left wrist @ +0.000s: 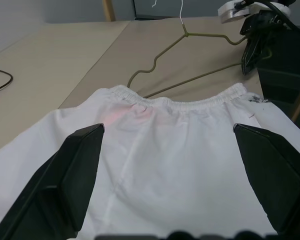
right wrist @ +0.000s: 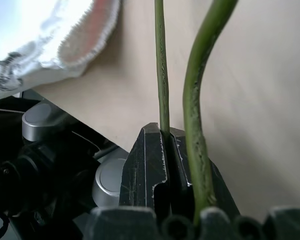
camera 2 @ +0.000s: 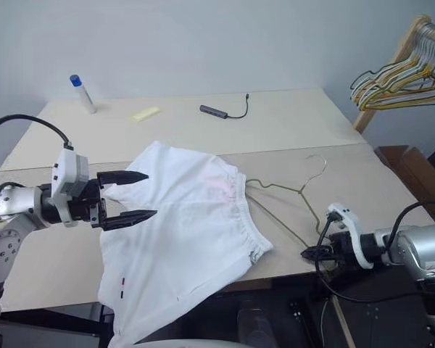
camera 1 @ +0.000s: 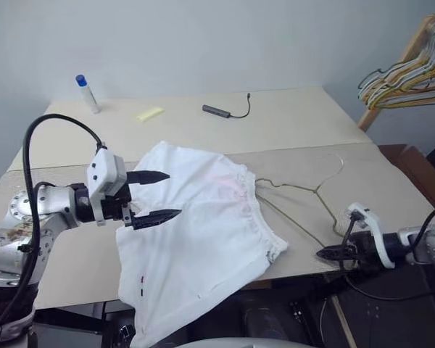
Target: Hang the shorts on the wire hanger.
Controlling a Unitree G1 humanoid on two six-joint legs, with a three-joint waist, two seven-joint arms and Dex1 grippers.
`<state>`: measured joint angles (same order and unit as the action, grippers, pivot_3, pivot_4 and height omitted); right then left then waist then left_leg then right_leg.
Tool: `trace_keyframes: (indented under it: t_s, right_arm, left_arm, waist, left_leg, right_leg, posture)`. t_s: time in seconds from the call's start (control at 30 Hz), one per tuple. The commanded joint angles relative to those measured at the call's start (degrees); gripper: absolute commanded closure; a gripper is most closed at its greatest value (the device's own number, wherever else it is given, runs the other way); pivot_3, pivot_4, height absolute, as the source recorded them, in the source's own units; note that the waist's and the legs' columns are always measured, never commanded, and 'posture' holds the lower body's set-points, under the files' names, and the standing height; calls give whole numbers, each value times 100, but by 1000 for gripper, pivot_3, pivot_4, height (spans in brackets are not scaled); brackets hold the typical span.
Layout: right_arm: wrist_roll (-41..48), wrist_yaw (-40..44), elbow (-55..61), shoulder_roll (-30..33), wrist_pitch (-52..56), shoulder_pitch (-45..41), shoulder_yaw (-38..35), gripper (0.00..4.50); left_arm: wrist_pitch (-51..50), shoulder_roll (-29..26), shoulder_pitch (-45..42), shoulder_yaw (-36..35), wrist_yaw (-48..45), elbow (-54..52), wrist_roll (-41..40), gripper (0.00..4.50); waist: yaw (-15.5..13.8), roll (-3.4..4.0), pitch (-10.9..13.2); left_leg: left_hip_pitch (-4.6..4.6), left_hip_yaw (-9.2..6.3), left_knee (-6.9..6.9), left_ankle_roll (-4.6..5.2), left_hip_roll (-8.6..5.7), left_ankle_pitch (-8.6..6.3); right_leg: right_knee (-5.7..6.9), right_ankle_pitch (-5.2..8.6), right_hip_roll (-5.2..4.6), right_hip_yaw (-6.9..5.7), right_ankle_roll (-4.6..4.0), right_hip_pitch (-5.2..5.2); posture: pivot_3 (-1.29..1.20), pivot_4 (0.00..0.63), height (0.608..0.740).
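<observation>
Each silver-grey arm is carrying a white wrist housing, the left gripper (camera 1: pixel 156 196) and right gripper (camera 1: pixel 328 254) showing black tapered fingers; black cables are looping alongside.

The shorts (camera 1: pixel 196 232) are white soft cloth, spread flat on the counter (camera 1: pixel 290 123) with the gathered waistband toward the right and one leg drooping over the near edge; a tiny red-and-dark mark sits near that hem. The hanger (camera 1: pixel 304 196), thin olive-gold wire, is held in the right gripper just beside the waistband, one end under the cloth, hook pointing away.
</observation>
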<state>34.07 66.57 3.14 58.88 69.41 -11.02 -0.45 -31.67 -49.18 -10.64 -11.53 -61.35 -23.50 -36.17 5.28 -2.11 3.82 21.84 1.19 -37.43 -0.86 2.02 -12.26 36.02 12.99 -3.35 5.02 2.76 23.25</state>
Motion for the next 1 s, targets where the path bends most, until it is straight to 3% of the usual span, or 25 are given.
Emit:
trace_keyframes:
  t_s: [0.03,0.23,0.43,0.7,1.0]
  right_arm:
    - [84,382,53,199,-367,-122,41,4500]
    - [-206,617,-84,237,-800,-311,663,4500]
    - [-826,377,-1162,-371,-1181,-1344,1286,4500]
    - [-1408,1100,-1908,-526,-1724,-2073,2037,4500]
    - [-1919,1264,-2964,-990,-2042,-2870,2185,4500]
  left_arm:
    - [-27,-86,-48,-174,85,-130,-98,15]
    - [1,-67,-95,-154,133,-109,-80,15]
    - [65,1,-257,-59,223,-77,-33,15]
    - [114,42,-326,-22,325,-60,-4,15]
    - [172,64,-238,-28,371,-92,13,15]
  waist:
    - [-42,0,0]
    - [-125,1,-1]
    - [-123,-6,-7]
    - [-249,-5,-7]
    - [-277,-4,-8]
  left_leg:
    - [1,0,0,0,0,0]
    - [-2,3,0,0,1,0]
    - [1,6,-1,0,0,0]
    - [16,4,0,0,0,0]
    - [12,4,-1,0,2,0]
  right_leg:
    - [-1,0,0,0,0,0]
    - [-1,0,0,0,-1,1]
    - [-2,-5,1,1,4,2]
    - [-4,-22,1,-4,36,11]
    - [2,-24,3,-5,34,11]
  posture:
    - [4,27,740]
    - [11,17,740]
    - [28,2,740]
    - [51,0,740]
    - [59,0,740]
